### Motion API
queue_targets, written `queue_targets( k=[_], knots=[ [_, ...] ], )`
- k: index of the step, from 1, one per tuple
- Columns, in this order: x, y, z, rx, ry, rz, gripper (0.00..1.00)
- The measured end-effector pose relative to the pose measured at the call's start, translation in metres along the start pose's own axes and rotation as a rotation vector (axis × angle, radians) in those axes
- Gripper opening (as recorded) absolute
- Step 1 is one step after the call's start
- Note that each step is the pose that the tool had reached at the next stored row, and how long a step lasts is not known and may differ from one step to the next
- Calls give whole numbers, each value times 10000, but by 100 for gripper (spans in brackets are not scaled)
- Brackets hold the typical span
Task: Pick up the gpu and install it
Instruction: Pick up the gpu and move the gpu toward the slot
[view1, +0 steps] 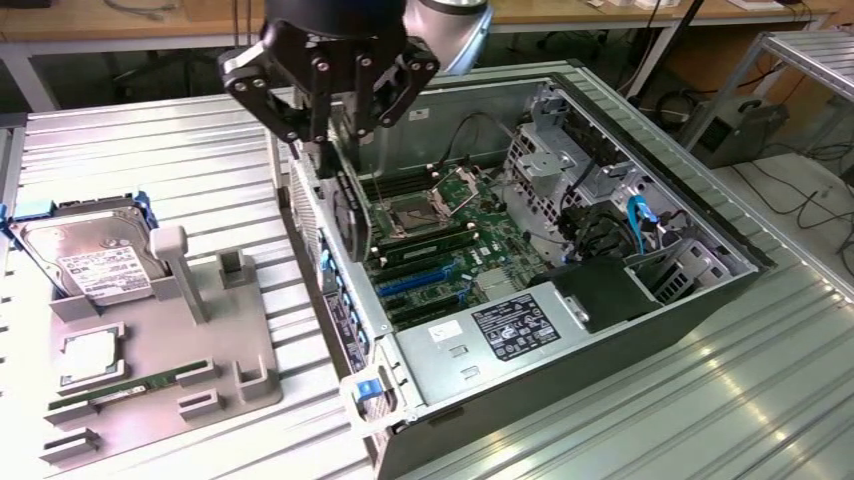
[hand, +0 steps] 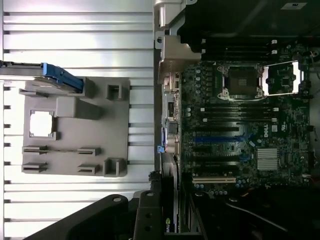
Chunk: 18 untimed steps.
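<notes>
Gpu (hand: 170, 222) sits right under the wrist cam, edge-on, w/ a small green logo on the black strip. Dark hand parts flank it on both sides. In the exterior view the hand (view1: 328, 135) is closed on the card's upper end, fingers pinching it from both faces. The gpu (view1: 347, 210) hangs near-upright, slightly tilted, long side pointing down into the open PC case (view1: 694, 290).

Card is inside the case, just beside the wall on the exterior view's left, above the motherboard (view1: 454, 250). Not seated in a slot. Can't tell if its lower end touches the board.

On the board:
- CPU socket (hand: 242, 80) open, metal frame flipped beside it
- blue slots (hand: 217, 139) and a pale slot (hand: 215, 179) lie next to the card's line
- small silver heatsink (hand: 267, 159) further in

Power supply (view1: 514, 330) w/ a black label fills the case's near end. Blue cable (view1: 638, 222) runs by the drive bays on the exterior view's right.

Case lies on its side on a ribbed metal desk (view1: 160, 140). On the exterior view's left, apart from the case, is a grey fixture (view1: 200, 330). It carries a hard drive (view1: 87, 255) standing tilted, a square chip (view1: 87, 357) lying flat, and a green memory stick (view1: 127, 390) in its slots.
</notes>
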<state>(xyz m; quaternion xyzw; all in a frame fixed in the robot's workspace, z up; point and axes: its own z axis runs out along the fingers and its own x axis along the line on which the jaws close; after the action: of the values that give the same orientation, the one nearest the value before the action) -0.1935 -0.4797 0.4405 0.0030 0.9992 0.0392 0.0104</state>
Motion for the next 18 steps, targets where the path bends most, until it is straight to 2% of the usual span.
queue_targets(
  k=[8,12,18],
  knots=[
    [-461,1,34,0,45,-14,26],
    [-738,5,148,62,63,-18,26],
    [-1009,11,263,136,77,-17,26]
  ],
)
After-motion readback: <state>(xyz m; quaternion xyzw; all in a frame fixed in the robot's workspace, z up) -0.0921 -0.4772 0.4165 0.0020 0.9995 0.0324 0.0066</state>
